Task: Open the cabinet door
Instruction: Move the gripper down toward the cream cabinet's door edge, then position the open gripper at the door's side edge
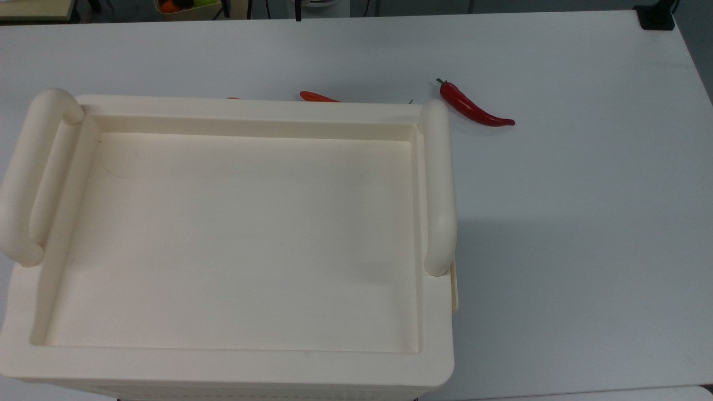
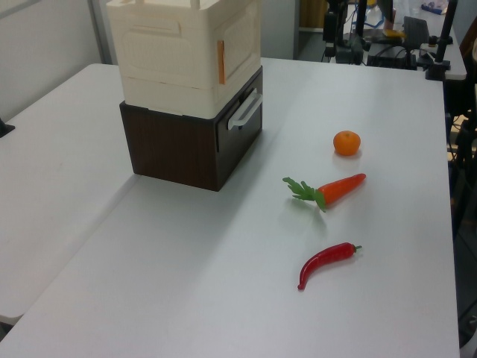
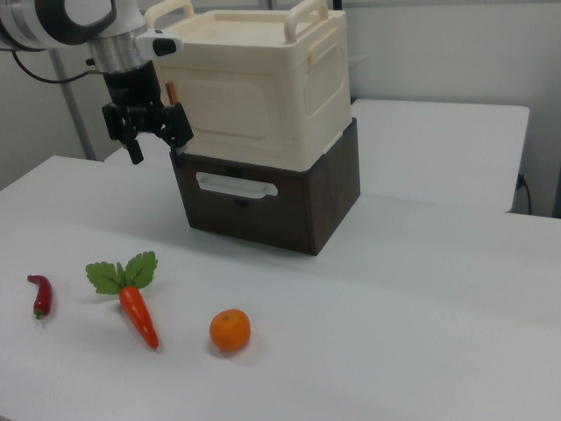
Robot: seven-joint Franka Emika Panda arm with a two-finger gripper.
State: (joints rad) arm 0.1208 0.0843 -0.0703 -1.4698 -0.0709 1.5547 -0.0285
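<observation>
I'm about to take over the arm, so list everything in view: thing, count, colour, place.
cabinet: one, cream, on top of the dark box.
cabinet door: one, cream, shut, on the face above the drawer.
drawer box: one, dark brown, pale handle, on the table.
chili pepper: one, red, the right view's far left.
carrot: one, orange, green leaves, beside the chili.
orange: one, orange, right of the carrot.
table: one, white.
gripper: one, black, fingers open, beside the door's left edge.

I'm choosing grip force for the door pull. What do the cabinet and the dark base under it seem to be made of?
The cabinet looks like moulded cream plastic with a matte to slightly satin finish: rounded edges, one even colour, embossed panels. The dark base looks like wood or wood-effect laminate, dark brown and matte, with faint grain; which of the two cannot be told.
</observation>
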